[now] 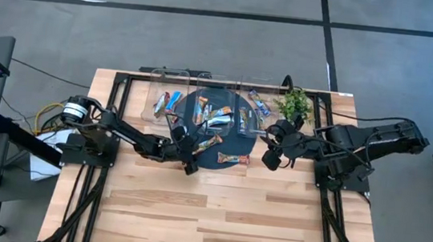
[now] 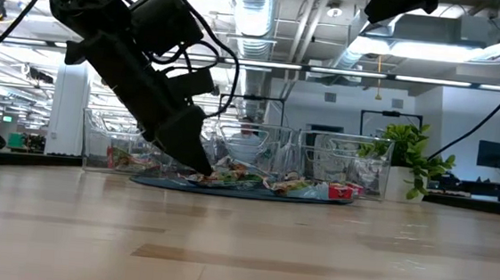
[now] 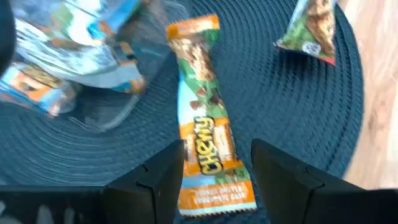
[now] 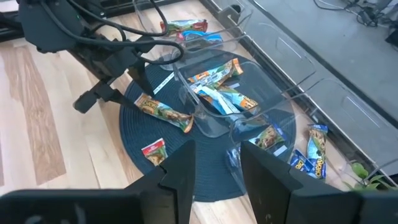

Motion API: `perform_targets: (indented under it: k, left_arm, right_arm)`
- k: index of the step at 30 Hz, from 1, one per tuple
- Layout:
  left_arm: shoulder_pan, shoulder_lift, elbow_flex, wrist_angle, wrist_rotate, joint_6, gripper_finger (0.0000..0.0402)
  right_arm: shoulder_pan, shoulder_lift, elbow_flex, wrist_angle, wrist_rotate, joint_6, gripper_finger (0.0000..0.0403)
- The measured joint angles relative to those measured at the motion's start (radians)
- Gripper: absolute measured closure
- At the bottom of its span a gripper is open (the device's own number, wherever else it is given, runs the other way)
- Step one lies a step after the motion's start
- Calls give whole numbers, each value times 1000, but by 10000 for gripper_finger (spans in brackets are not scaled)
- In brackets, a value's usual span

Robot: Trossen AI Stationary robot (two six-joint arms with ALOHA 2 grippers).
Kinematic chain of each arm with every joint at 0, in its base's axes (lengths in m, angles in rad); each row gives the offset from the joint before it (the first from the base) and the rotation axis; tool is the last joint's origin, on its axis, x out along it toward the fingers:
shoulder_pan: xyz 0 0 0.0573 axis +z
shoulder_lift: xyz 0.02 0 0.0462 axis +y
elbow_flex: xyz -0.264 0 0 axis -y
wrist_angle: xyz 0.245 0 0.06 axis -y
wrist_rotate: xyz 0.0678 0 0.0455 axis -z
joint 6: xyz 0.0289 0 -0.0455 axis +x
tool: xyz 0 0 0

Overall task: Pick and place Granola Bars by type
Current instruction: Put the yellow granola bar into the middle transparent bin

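An orange and green granola bar (image 3: pixel 205 124) lies flat on the dark round mat (image 1: pixel 226 142); it also shows in the high view (image 1: pixel 208 143). My left gripper (image 3: pixel 214 180) is open and low over the mat (image 2: pixel 199 167). Its fingers stand on either side of the bar's near end; I cannot tell whether they touch it. A red and green bar (image 1: pixel 233 158) lies at the mat's near edge. Several bars lie in a clear bowl (image 4: pixel 224 93) on the mat. My right gripper (image 4: pixel 217 174) is open and empty above the mat's right edge (image 1: pixel 274 147).
Clear bins stand along the far edge: the left one (image 1: pixel 166 104) holds a few bars, the right one (image 1: pixel 260 103) holds blue bars. A small green plant (image 1: pixel 295 105) stands at the far right. Bare wood table (image 1: pixel 215 209) stretches toward the near edge.
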Motion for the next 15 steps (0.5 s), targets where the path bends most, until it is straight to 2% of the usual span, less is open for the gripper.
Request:
perform_targets:
  k: [4,15]
  left_arm:
    - [15,0,-1,-13,66,0,219]
    - [17,-1,-1,-62,68,-9,220]
  right_arm:
    - [0,0,0,0,1,15,283]
    - [0,0,0,3,1,23,283]
